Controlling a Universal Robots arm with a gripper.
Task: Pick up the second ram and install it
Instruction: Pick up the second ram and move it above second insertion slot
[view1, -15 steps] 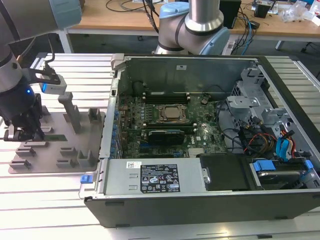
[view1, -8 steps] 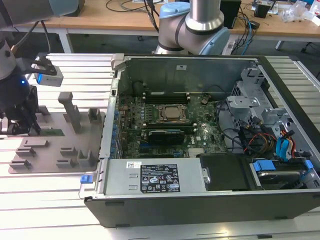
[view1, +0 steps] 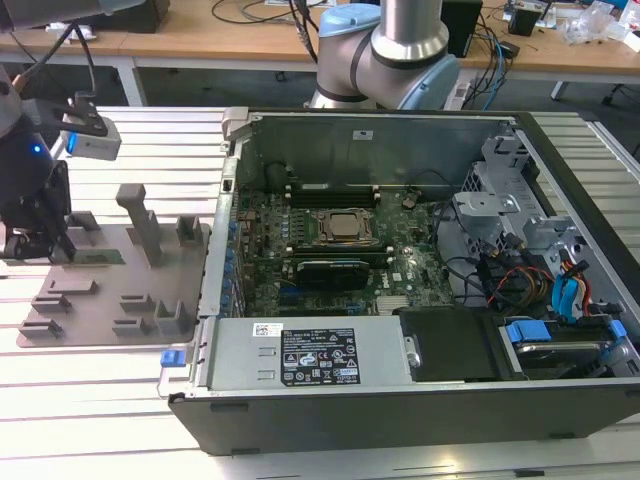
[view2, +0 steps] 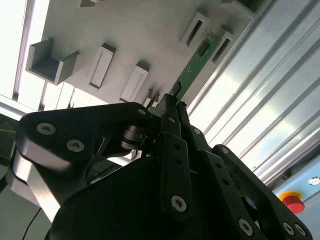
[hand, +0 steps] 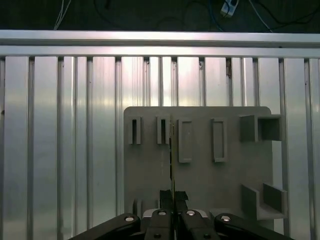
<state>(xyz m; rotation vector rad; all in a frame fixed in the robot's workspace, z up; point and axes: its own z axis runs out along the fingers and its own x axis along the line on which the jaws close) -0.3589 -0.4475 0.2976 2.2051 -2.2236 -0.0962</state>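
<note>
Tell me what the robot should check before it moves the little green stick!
1. Gripper shut on the second ram: ok, it pinches one end.
2. Ram in line with the fingers: ok in the first wrist view.
3. Ram clear of the gray holder tray: ok, it is held just above the tray.
4. Computer case open: ok.
5. Free slot beside the CPU socket: cannot tell.

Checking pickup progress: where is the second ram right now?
At the exterior view's left, the second ram is held in the air just above the gray holder tray, one end clamped by the gripper.
</note>
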